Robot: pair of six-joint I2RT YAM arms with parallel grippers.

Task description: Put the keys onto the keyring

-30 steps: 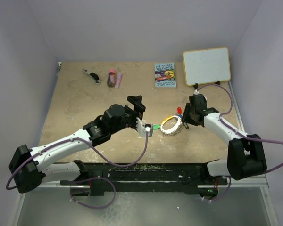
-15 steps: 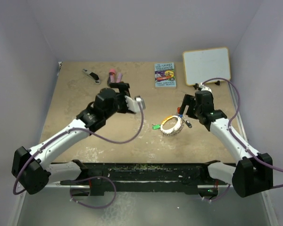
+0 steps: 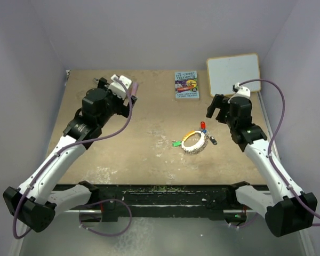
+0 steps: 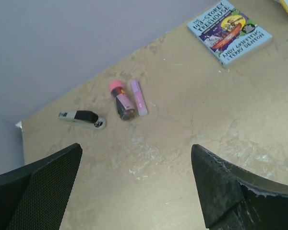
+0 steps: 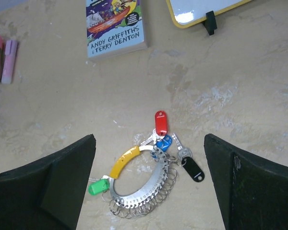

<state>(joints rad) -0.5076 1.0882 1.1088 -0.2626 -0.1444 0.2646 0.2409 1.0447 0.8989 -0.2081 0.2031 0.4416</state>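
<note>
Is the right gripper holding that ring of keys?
No, the keyring lies loose on the table, with the right gripper open and apart from it.

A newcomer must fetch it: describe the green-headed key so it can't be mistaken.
On the tan table, in front of the blue paperback book, lies a bangle-sized whitish ring with a yellow stretch. The green-headed key sits alone by the yellow end; the red, blue and black-headed keys cluster opposite.

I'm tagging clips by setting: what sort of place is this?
Probably a robotics lab bench, not a home: two arms bolted to a table boxed in by bare pale walls, with unrelated props, a book, a small whiteboard, a keyring.
</note>
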